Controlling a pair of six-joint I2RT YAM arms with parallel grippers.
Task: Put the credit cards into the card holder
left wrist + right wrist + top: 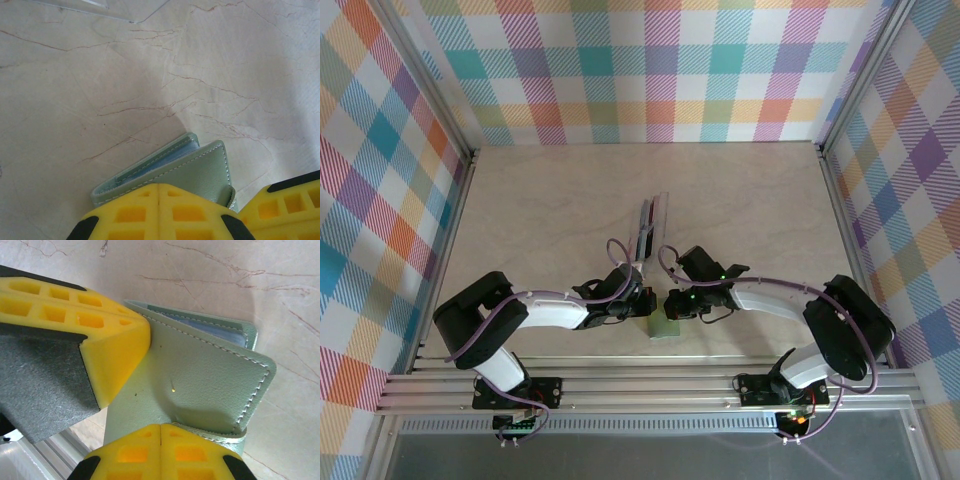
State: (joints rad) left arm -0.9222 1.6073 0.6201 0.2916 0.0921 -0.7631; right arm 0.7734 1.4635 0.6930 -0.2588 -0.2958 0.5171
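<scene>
Lying partly open on table (pixel 75 100): wallet (pixel 200 375) | left fingers (pixel 130 215): clenched pad to pad, grasping nothing, touching wallet from its left | right fingers (pixel 190 452): clenched likewise, touching wallet's flap from its right | clear tray (pixel 660 212): beyond wallet, well apart from it.

Grey-green stitched card holder (pixel 200 375), partly unfolded, blue inside.

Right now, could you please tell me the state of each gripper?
Left gripper: jaws shut, against the card holder.
Right gripper: jaws shut, against the card holder.
</scene>
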